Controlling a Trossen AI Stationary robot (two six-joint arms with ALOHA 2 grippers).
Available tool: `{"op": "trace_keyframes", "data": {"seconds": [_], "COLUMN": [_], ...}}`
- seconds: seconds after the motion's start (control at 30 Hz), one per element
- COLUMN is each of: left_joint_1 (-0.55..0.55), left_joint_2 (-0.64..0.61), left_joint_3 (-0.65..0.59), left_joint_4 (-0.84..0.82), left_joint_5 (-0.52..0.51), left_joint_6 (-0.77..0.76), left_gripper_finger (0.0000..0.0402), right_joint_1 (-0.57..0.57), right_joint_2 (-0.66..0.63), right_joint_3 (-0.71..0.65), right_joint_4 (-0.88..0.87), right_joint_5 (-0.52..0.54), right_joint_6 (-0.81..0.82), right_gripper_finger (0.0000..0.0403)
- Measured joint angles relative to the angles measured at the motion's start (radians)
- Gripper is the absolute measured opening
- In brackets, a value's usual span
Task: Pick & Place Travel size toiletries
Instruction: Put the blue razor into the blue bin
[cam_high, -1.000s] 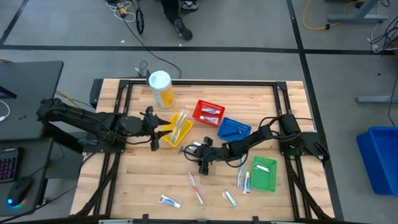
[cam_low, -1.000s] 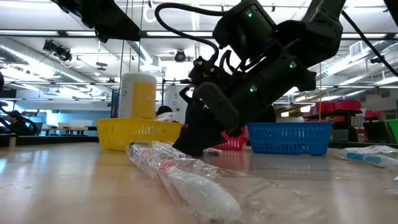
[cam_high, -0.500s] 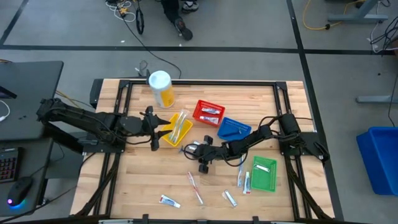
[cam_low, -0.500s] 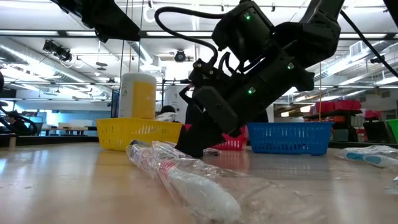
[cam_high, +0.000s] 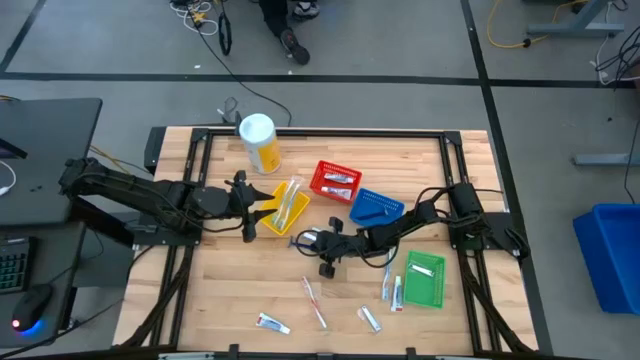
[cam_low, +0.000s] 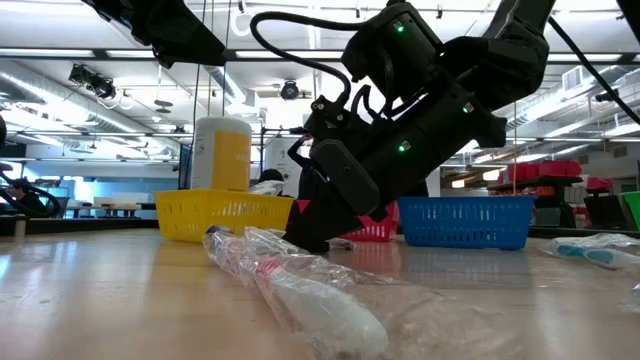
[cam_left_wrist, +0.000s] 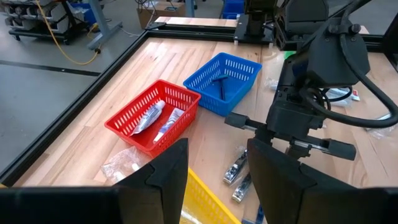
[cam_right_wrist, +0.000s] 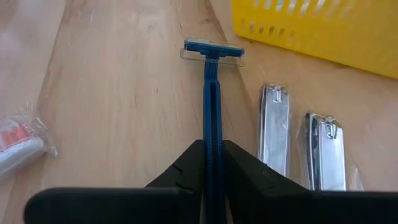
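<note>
A blue razor (cam_right_wrist: 213, 51) lies on the wood just in front of the yellow basket (cam_high: 283, 212), and my right gripper (cam_high: 318, 243) is shut on it, low at the table's middle. Two nail clippers (cam_right_wrist: 273, 124) lie beside the razor. My left gripper (cam_left_wrist: 217, 168) stands open at the yellow basket's left side and holds nothing. Toothbrushes (cam_high: 291, 198) lie in the yellow basket, tubes in the red basket (cam_high: 335, 180), and a dark razor in the blue basket (cam_left_wrist: 224, 81). More wrapped toiletries (cam_high: 312, 302) lie near the table's front edge. My right gripper pinches the razor's thin blue handle (cam_right_wrist: 212, 146) between its two fingers, at the end away from the head. The fingers slant down from the table's right and lie along the handle. The razor lies flat on the table, its head toward the yellow basket.
A white-and-yellow canister (cam_high: 258, 140) stands at the back left. A green basket (cam_high: 424, 278) sits at the front right with toothbrushes (cam_high: 390, 285) beside it. A wrapped toothbrush (cam_right_wrist: 18, 146) lies close to the right gripper. Bare wood shows at the front left.
My right gripper has shut on the blue razor's handle while staying low at the table's middle. The razor has kept its place on the wood.
</note>
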Motion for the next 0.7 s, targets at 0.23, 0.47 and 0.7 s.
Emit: {"op": "trace_keyframes", "data": {"seconds": [0.23,0.47,0.7], "left_joint_1": [0.000,0.000,0.000], "left_joint_2": [0.000,0.000,0.000], "left_joint_3": [0.000,0.000,0.000], "left_joint_4": [0.000,-0.001,-0.005], "left_joint_5": [0.000,0.000,0.000], "left_joint_6": [-0.001,-0.002,-0.002], "left_gripper_finger": [0.0171,0.0171,0.0171], "right_joint_1": [0.018,0.026,0.026], "right_joint_2": [0.000,-0.088,-0.270], "right_joint_3": [-0.001,-0.003,-0.001], "right_joint_4": [0.024,-0.011,-0.226], "right_joint_5": [0.036,-0.014,0.005], "right_joint_6": [-0.001,-0.015,-0.038], "right_gripper_finger": [0.0055,0.0054,0.0054]}}
